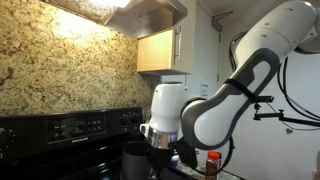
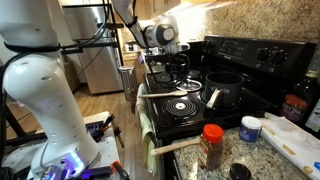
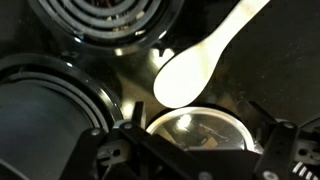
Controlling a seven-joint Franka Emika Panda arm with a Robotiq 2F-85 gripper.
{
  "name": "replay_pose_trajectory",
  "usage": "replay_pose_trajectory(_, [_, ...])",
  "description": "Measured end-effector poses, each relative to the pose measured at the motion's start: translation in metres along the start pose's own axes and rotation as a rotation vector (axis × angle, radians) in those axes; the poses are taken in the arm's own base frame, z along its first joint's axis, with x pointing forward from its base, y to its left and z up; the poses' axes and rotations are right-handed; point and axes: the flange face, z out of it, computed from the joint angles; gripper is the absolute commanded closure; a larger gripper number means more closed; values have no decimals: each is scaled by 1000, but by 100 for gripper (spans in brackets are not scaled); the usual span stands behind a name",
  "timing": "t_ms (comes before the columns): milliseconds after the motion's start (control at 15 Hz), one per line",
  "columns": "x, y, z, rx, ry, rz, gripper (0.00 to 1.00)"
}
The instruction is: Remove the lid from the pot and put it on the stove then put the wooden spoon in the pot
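Observation:
The shiny round lid (image 3: 200,128) lies on the black stove (image 2: 160,112), right under my gripper (image 3: 195,152). The gripper is open, with one dark finger (image 3: 108,152) on each side of the lid and nothing held. The wooden spoon (image 3: 196,68) lies just beyond the lid, its rounded end toward the lid and its handle running up to the right. In both exterior views the dark pot (image 2: 226,90) (image 1: 134,157) stands uncovered on the stove beside the gripper (image 2: 177,62) (image 1: 160,138). The spoon and lid can be made out in the second one.
A coil burner (image 3: 100,15) sits beyond the spoon, and a dark ringed rim (image 3: 45,105) fills the wrist view's left. That same coil burner (image 2: 185,103) lies before the pot. A red-capped shaker (image 2: 212,145) and a white jar (image 2: 250,128) stand on the granite counter.

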Motion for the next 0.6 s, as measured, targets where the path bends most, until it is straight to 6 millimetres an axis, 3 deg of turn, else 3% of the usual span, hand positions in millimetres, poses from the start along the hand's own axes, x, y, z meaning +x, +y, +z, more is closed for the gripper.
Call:
replay_pose_trajectory(133, [-33,-5,1,-3,14,18,0])
replay_pose_trajectory(267, [-51,-9,1,-1,19,11,0])
replay_pose_trajectory(600, [-55,-9,-2,-3,21,10,0])
